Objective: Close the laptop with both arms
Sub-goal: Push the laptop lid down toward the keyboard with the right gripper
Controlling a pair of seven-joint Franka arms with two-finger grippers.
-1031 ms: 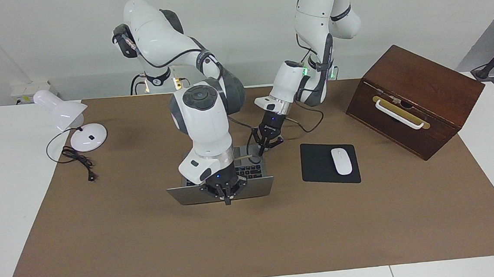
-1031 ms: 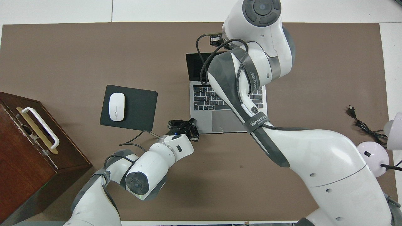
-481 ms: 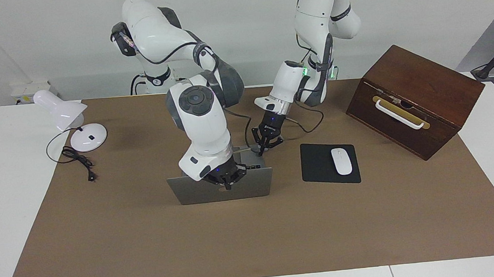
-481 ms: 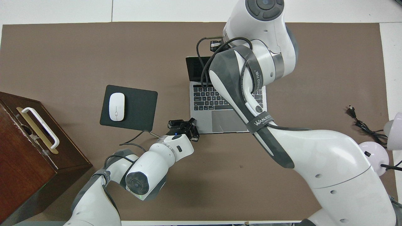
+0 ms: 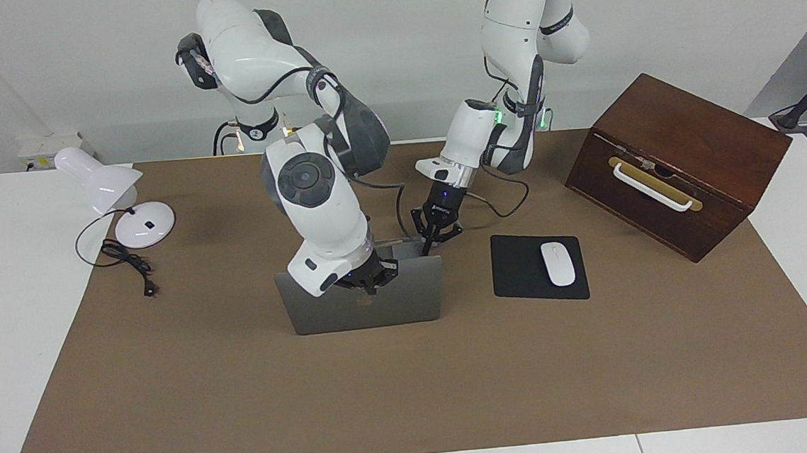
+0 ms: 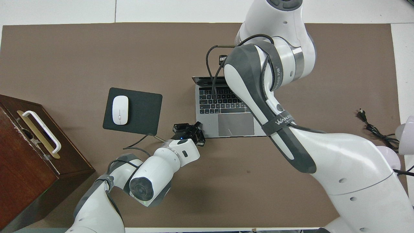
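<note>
Laptop (image 5: 373,301) is found mid-surface on the brown mat (image 5: 414,382), lid tipped well up from the base. Only the grey lid back with its logo is given by the facing view; keyboard and trackpad are seen only from overhead (image 6: 226,110). The right pincer (image 5: 367,280) is pressed against the lid's back near its top edge, fingertips together; overhead it's hidden under its own arm. The left pincer (image 5: 435,235), tips also together, is set at the base corner toward the left arm's end (image 6: 190,131). A mouse (image 5: 558,263) on a black pad (image 5: 520,275), a wooden box (image 5: 683,157) and a white lamp (image 5: 110,194) are spread around. A plain white wall (image 5: 391,42) is caught only in the facing view.
</note>
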